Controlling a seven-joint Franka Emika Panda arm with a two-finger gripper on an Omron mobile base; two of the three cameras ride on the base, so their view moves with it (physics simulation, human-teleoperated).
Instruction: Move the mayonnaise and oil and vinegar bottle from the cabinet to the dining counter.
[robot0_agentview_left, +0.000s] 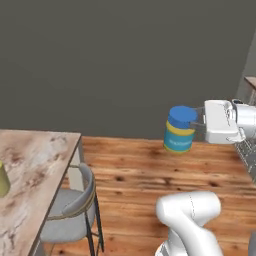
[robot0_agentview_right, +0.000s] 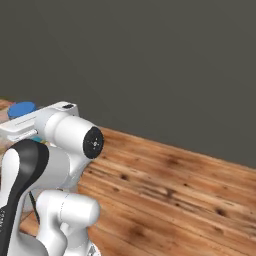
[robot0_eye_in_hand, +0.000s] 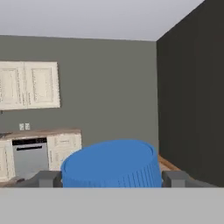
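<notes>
Mayonnaise, a short cylindrical jar (robot0_agentview_left: 179, 131) with a blue ridged lid and yellow and light-blue label bands, hangs upright in the white arm's pincer (robot0_agentview_left: 192, 121), whose two dark fingers (robot0_eye_in_hand: 175, 178) are clamped on either side of the lid. It is held in the air above the brown wooden plank floor (robot0_agentview_left: 150, 170), well apart from the right edge of the desk (robot0_agentview_left: 35, 165), a brown-beige marbled stone top. A grey metal-framed chair (robot0_agentview_left: 72, 212) stands against that edge. A yellow-olive bottle (robot0_agentview_left: 3, 180) shows at the desk's left.
</notes>
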